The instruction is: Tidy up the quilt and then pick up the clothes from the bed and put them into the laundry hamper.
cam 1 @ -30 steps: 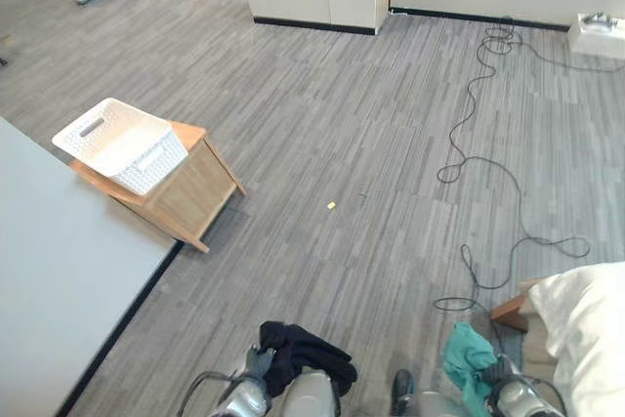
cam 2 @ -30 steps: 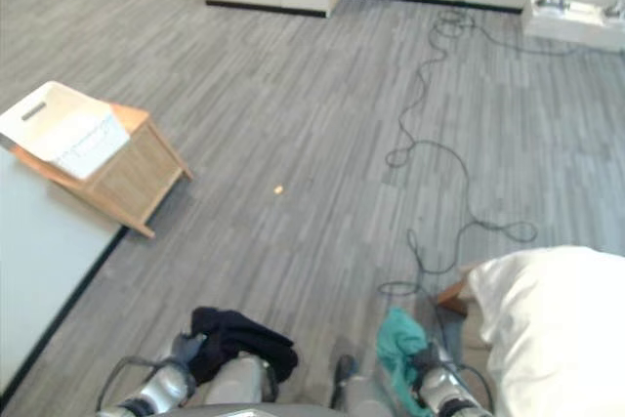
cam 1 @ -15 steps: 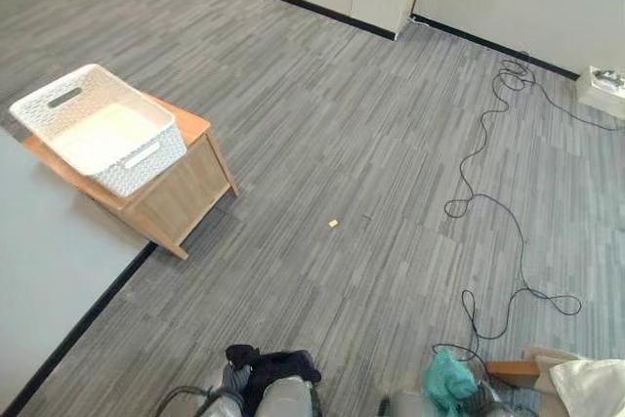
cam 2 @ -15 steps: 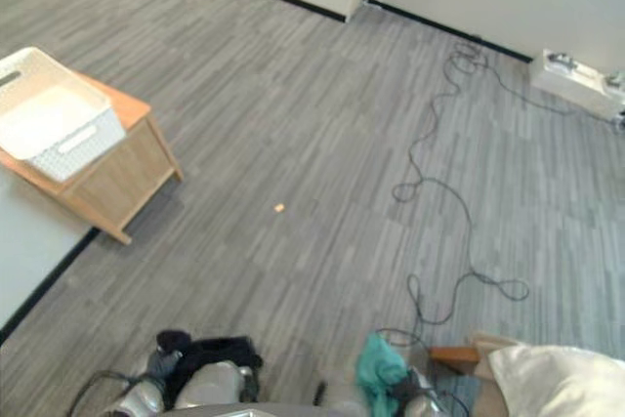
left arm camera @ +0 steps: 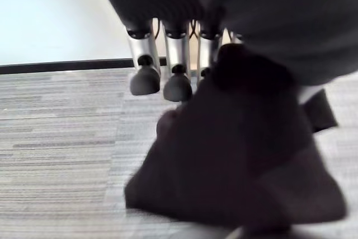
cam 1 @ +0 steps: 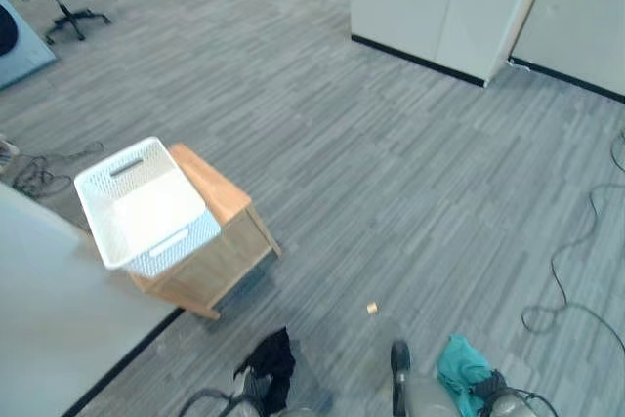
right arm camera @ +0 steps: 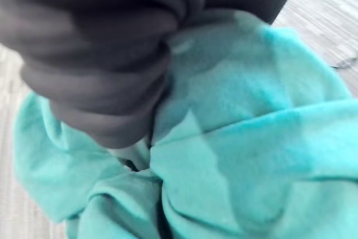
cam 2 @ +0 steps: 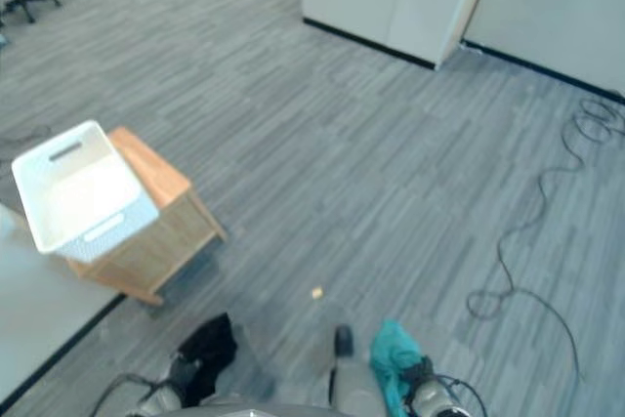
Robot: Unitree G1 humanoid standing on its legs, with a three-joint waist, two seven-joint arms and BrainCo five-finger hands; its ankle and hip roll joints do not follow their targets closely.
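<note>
Grey carpet floor (cam 1: 410, 202), left hand (left arm camera: 168, 65) clutching black garment (left arm camera: 235, 155), right hand (right arm camera: 100, 65) wrapped in teal garment (right arm camera: 251, 155), grip unclear

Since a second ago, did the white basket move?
No. The white basket still sits on the same end of the wooden stand. The whole view shifted, so the camera turned, not the basket.

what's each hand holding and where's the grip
Left hand holds black cloth, bunched at its top. Right hand holds teal cloth; grip hidden.
</note>
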